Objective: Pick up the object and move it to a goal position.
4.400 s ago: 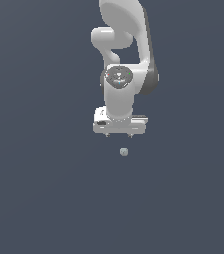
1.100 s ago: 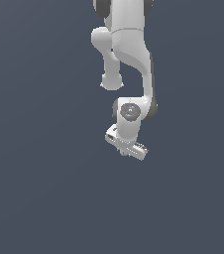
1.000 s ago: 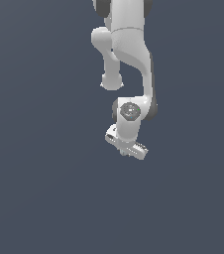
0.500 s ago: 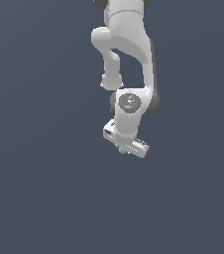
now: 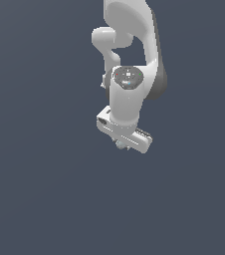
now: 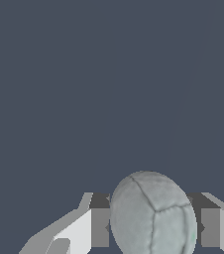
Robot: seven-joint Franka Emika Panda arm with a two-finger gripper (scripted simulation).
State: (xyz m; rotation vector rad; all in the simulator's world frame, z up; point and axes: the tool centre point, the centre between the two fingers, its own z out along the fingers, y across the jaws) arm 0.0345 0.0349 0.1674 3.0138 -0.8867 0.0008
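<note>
Against a plain dark slate-blue background, the large glossy white robot arm (image 5: 129, 50) reaches down from above, and you should take it as your landmark. At its lower end sits the white, bar-shaped gripper (image 5: 120, 145), tilted so that the end toward the exterior view's right hangs lower. Tucked just under that bar, touching it, a sliver of the small pale grey-blue ball with dark stitched seams (image 5: 120, 145) peeks out. In the wrist view the same ball (image 6: 153, 214) fills the space between the two grey-padded fingers (image 6: 100, 227), with a pad pressed to each side of it, so the hand reads as clamped on the ball, not spread wide. No table or floor surface can be made out below, and no goal marker is visible in either view, so you cannot tell how far the carry has to go. Judging from this, the step in hand is the carry to the goal. To do it well, keep your squeeze steady and move the arm smoothly: a round ball held by two flat pads could likely roll or pop out if you jerk or twist the wrist. Do not loosen your fingers until the ball sits at the goal.
</note>
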